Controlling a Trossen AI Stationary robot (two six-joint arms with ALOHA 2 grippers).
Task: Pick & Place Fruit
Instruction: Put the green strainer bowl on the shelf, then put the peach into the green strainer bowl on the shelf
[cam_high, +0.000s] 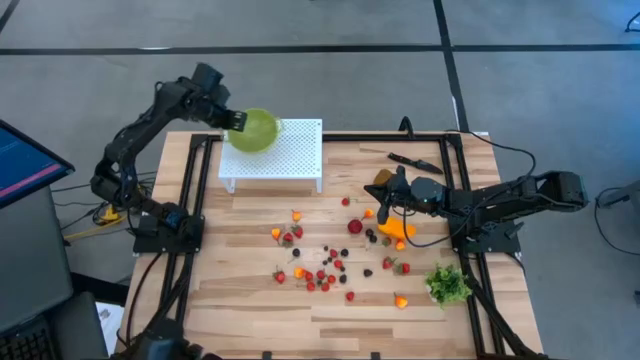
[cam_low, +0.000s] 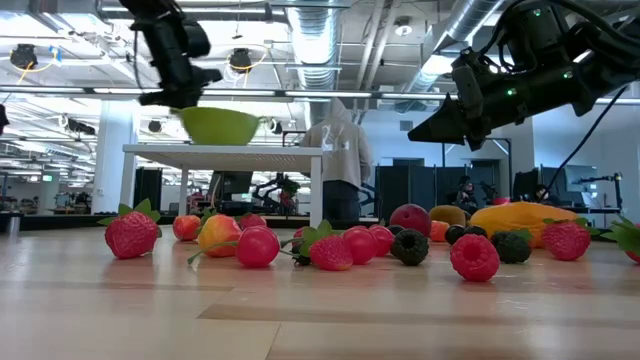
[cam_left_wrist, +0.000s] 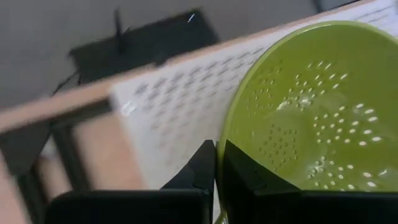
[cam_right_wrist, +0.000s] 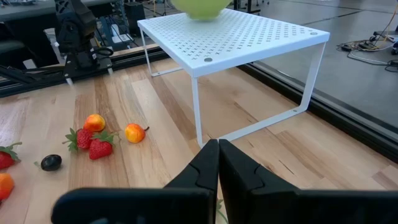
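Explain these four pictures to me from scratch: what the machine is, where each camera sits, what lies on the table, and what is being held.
This is a robot with two dark jointed arms at a light wooden table. One picture looks straight down from above, one looks level across the tabletop, and one comes from a camera on each arm's wrist.

The left gripper is at the table's far left corner, shut on the rim of a lime-green perforated bowl, over a white perforated metal shelf. The right gripper hangs above the table on the right, shut and holding nothing.

Scattered on the table are many small red, orange and dark berries, a longer orange fruit, a green leafy bunch and a black knife.
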